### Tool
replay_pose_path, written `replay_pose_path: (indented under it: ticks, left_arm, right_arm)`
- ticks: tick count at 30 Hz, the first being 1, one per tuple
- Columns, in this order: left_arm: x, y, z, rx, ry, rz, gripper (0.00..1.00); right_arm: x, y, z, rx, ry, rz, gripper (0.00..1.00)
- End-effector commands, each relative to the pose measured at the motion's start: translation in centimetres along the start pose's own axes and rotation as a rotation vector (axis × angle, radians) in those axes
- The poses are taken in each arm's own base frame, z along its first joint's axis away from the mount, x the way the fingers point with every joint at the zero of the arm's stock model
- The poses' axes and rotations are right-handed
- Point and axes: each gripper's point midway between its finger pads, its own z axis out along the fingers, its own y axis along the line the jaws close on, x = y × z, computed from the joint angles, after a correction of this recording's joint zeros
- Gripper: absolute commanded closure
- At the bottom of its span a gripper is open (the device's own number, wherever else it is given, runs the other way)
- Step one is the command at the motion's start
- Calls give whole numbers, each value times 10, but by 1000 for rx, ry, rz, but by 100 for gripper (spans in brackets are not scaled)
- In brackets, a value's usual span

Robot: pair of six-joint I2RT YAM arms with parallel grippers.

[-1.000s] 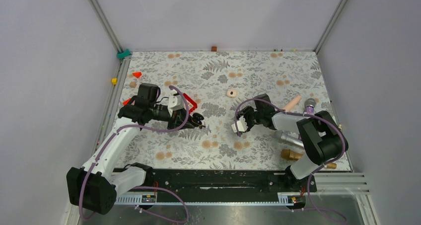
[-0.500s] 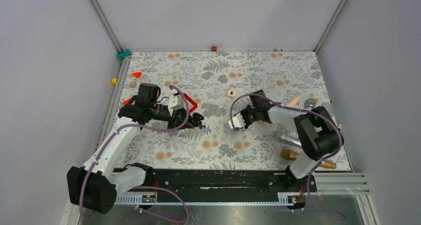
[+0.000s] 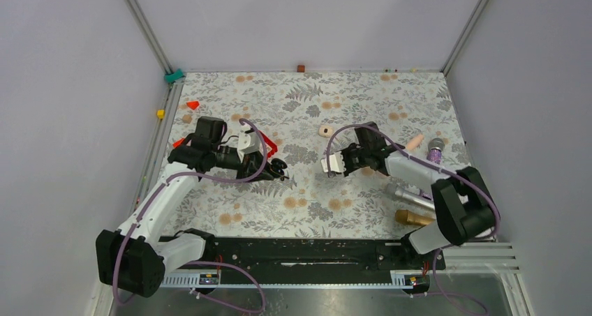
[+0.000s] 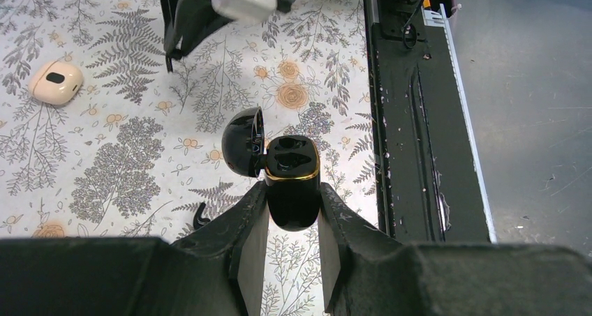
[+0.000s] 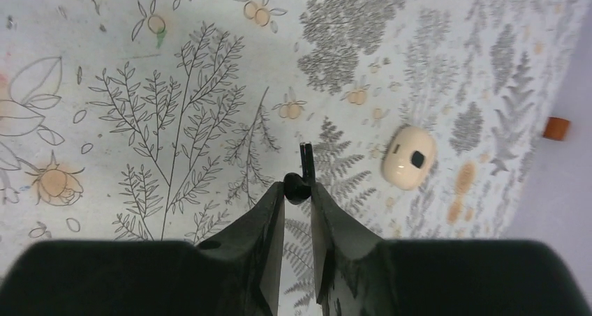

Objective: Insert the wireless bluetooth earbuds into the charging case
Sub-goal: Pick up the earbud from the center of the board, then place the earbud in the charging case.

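Over the floral surface [image 3: 363, 100], left claw [image 4: 293, 211] clenched on the open charging case [image 4: 292, 166]; right claw [image 5: 298, 197], well to the case's right, pinched one earbud [image 5: 299, 185] by its head. Thin grip: it could twist and miss its socket.

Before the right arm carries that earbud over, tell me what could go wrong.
1. The right gripper pinches the black earbud only at its very fingertips, stem sticking out; it could slip or twist on the way.
2. The left gripper holds the charging case with its lid hinged open beside the wells; incoming fingers might knock the lid or shift the case.
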Motion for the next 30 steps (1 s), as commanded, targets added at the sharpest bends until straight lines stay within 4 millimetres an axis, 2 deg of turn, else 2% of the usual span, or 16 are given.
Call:
replay_pose_path:
  ticks: [1,6,10,15,21,26,30]
  left_arm:
    - [-8,3,2,27,-26,31,100]
    - [0,16,15,-12,12,0,100]
    - [6,15,26,-8,46,-8,100]
    - [12,15,36,10,78,-22,100]
    - [14,9,41,40,82,-34,100]
    - [14,8,43,58,77,-47,100]
    - [13,6,44,68,73,-54,100]
  right_arm:
    - [-33,-12,-33,45,-30,49,80]
    - [-58,-9,-68,7,11,107,80]
    - [-91,-11,-97,-25,1,162,80]
    - [-127,-5,-116,-73,-25,194,80]
    - [-163,0,-123,-110,-38,215,81]
    - [-175,2,-114,-105,27,173,82]
    - [-185,-7,-105,-56,79,141,84]
